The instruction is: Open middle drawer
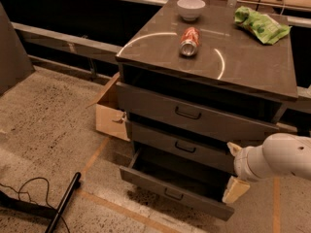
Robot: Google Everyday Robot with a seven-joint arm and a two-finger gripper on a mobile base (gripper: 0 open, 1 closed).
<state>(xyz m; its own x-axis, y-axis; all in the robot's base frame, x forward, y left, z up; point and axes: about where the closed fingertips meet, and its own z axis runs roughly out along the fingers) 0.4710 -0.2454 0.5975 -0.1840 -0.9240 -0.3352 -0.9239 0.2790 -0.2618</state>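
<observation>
The middle drawer [165, 141] is the narrow grey front with a small dark wire handle [185, 147], second of the cabinet's three. Its front sits back under the top drawer [160, 106], which stands slightly out. The lowest drawer [165, 188] is pulled well out. My gripper [234, 171] is at the right end of the middle drawer's front, on a white arm [277, 157] coming in from the right. Its two cream fingers [236, 190] are spread apart, one above the other, with nothing held. It is well to the right of the handle.
On the cabinet top [252, 62] lie a red can [189, 41] on its side, a white bowl [190, 8] and a green bag [260, 24]. An open cardboard box [109, 113] stands left of the cabinet. A black pole and cable [60, 205] lie on the floor at lower left.
</observation>
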